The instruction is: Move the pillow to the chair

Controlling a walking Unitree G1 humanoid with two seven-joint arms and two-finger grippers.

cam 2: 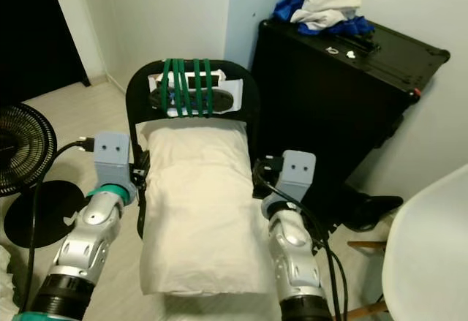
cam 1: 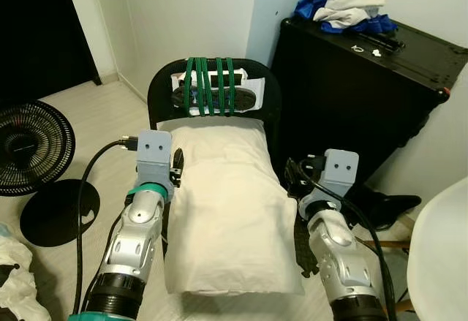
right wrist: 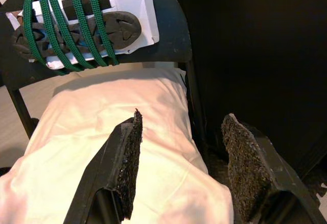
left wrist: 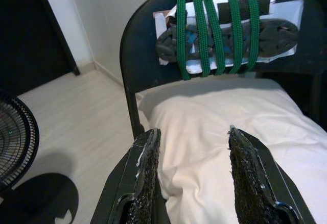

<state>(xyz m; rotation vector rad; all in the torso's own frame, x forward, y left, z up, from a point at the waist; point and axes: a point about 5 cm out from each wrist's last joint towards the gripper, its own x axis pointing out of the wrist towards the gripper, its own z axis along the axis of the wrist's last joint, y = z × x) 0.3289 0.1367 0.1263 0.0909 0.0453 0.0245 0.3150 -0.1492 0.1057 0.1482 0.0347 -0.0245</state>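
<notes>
The pillow [cam 1: 223, 204] lies on the chair [cam 1: 213, 91] between the two tools, the left tool [cam 1: 175, 167] at its left edge and the right tool [cam 1: 294, 178] at its right edge, with the chair back ahead of both, the cabinet [cam 1: 358, 94] beyond the right tool, and the fan [cam 1: 29, 145] left of the left tool.
</notes>
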